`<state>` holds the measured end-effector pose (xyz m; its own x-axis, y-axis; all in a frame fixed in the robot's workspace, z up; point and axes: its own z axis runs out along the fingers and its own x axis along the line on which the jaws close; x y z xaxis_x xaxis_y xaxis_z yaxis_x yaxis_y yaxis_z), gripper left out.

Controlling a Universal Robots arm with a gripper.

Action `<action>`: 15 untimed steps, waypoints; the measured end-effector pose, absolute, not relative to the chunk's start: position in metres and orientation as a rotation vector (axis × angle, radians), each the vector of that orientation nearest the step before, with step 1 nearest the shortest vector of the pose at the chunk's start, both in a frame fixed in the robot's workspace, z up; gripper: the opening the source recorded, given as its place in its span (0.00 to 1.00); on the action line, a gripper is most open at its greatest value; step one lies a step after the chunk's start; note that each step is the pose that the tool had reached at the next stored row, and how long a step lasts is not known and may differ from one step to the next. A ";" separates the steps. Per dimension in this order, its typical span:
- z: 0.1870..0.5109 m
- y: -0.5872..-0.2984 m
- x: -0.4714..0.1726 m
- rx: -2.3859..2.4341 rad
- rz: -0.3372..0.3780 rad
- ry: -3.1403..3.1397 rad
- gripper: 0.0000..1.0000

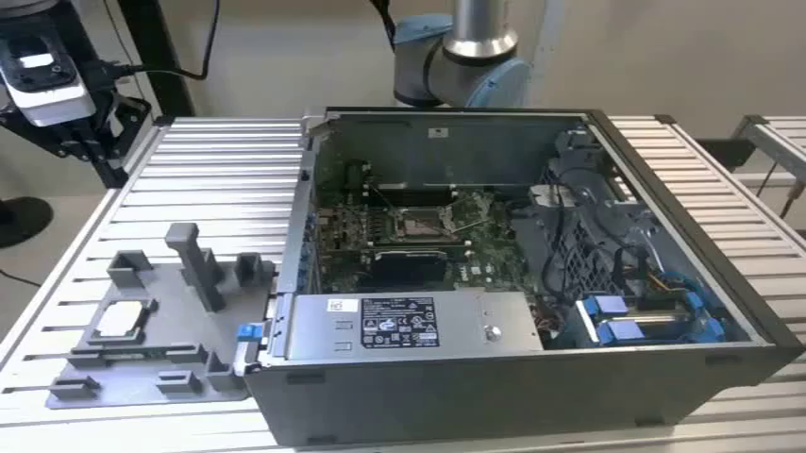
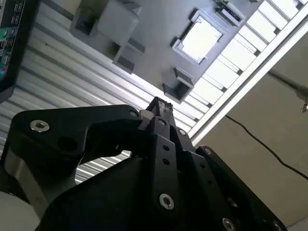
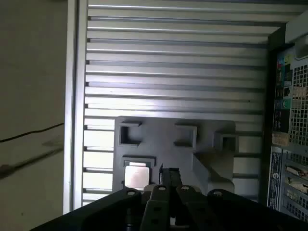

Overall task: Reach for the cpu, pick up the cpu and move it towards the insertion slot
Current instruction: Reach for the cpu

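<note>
While one cpu point(image 3: 136, 175) sits in the grey fixture point(image 3: 163, 144), the pincer point(image 3: 168, 174) hangs clear, pressed together.

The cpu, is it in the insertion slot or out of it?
Out. The cpu lies flat in the grey fixture beside the computer case; the insertion slot looks bare.

Wrist views past tool point(image 3: 169, 172) onto fixture point(image 3: 163, 139)

Even bright light, glare on slatted table point(image 2: 231, 67)
</note>
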<state>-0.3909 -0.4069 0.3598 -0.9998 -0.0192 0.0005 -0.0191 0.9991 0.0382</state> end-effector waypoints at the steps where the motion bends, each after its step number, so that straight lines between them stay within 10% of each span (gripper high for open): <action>1: 0.360 -0.407 -0.391 0.030 -0.060 -3.140 0.00; 15: 0.360 -0.410 -0.392 0.030 -0.060 -3.140 0.00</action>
